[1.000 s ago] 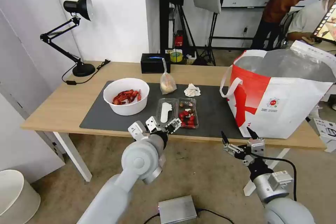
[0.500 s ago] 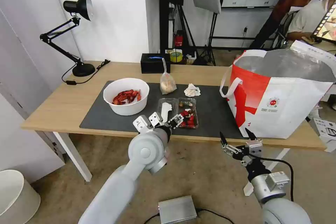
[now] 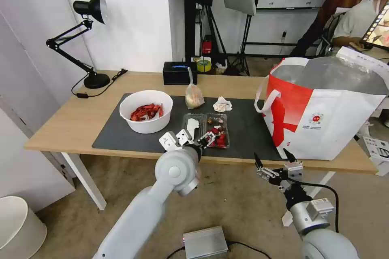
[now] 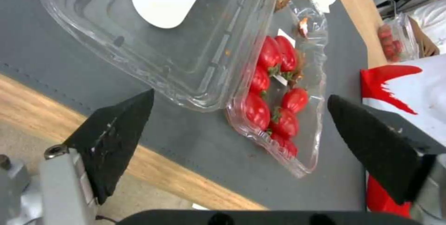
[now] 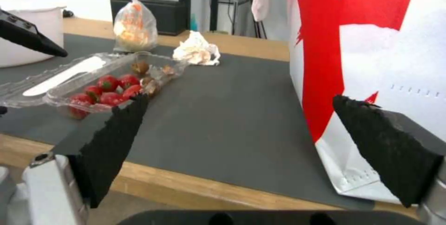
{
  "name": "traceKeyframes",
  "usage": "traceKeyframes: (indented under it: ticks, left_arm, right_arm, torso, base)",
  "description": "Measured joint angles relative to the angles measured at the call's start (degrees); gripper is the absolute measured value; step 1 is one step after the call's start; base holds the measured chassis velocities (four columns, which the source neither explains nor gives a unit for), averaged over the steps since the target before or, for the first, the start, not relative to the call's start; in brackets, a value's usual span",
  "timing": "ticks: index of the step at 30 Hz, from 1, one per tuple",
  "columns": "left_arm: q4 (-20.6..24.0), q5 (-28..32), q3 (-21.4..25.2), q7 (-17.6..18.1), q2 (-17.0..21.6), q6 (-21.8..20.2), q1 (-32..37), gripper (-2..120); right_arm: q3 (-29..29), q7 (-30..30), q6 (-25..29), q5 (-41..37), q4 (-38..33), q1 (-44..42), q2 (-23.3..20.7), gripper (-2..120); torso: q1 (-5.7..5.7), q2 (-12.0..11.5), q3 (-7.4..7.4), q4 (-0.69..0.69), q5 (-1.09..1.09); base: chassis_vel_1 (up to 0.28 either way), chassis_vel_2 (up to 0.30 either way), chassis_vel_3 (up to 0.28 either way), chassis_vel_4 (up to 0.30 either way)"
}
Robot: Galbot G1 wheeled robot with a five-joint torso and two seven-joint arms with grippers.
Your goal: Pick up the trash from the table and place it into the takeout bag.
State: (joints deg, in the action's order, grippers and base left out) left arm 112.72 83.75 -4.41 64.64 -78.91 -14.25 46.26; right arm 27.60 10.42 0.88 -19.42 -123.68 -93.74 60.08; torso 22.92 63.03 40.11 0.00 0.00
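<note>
While both arms hover off the near edge of the table (image 3: 60,129), here is how each piece should handle, biggest first:

takeout bag (image 3: 324,109): standing at the table's right end, mouth open; soft-sided, likely to sag if nudged.

white bowl (image 3: 146,111): on the grey mat (image 3: 251,129), left side; stiff, probably the heaviest, best pinched at the rim.

clamshell (image 4: 218,61): lying open near the front edge, red fruit in one half; thin, springy, slick, so take the lip.

knotted bag (image 5: 135,26): upright behind the clamshell; limp, grab the knot.

tissue (image 5: 197,51): beside it; featherlight, any pinch works.

left gripper (image 4: 241,127): just above the clamshell's near end, jaws spread wide, empty.

right gripper (image 5: 241,138): just off the table edge facing the bag, jaws spread, empty.
</note>
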Motion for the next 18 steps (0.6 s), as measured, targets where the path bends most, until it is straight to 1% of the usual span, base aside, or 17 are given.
traceKeyframes:
  ticks: [10, 18]
  left_arm:
    - [-1.6, 0.1, -0.9, 0.7, -1.3, 0.1, -1.6, 100]
    - [-1.9, 0.1, -1.2, 0.7, -1.9, 0.1, -1.4, 100]
  right_arm:
    - [0.0, 0.0, 0.3, 0.0, 0.1, -0.1, 0.2, 100]
    - [0.0, 0.0, 0.4, 0.0, 0.2, -0.1, 0.2, 100]
  torso:
    - [0.00, 0.0, 0.00, 0.00, 0.00]
    - [0.00, 0.0, 0.00, 0.00, 0.00]
  base:
    - [0.000, 0.000, 0.000, 0.000]
    - [0.000, 0.000, 0.000, 0.000]
